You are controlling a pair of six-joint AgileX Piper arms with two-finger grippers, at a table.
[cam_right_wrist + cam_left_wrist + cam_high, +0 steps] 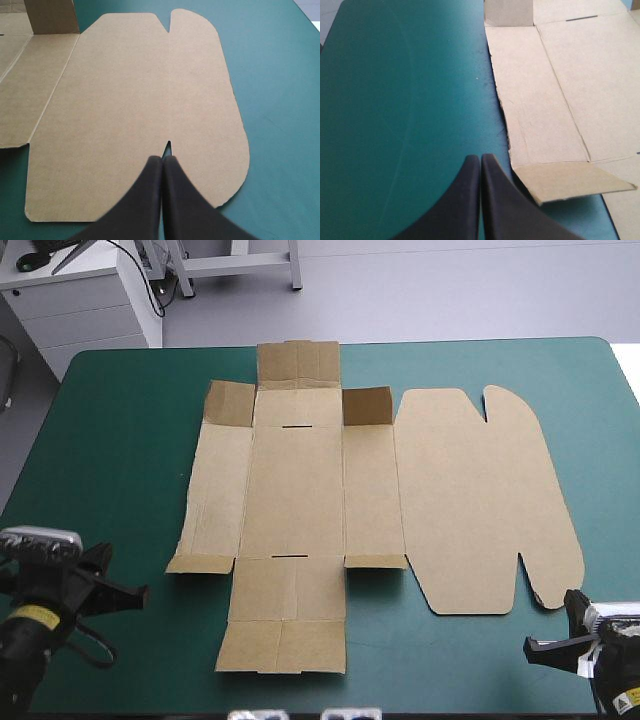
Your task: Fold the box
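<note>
**A:** Where is the box (300, 490) now?

**B:** It lies flat on the teal-green cover (120, 440) and fills the centre of the high view. Its wide lid panel (480, 500) stretches off to the right. Only some of the small flaps stand up a little.

**A:** And the arms?

**B:** The left gripper (135, 591) sits at the lower left and the right gripper (535, 645) at the lower right. Each has its black fingers pressed together into one point, holding nothing. Both are near the board, but from above neither seems to touch it.

**A:** How would the board handle?

**B:** I'd say it is light, thin and fairly stiff. It should bend cleanly at the creases but may spring back, and it could skate over the cover if pushed. Lying flat, it gives little to pinch. The near corner flap (570, 182) is the best place, I think. It is lifted off the cover just beside the left gripper's tip, so a finger could slide under it.

**A:** Is anything in the way?

**B:** I see nothing else lying on the cover around the box. The nuisance will likely be the sheet itself, which is broad and loose. One arm may have to pin it while the other raises a wall.
</note>
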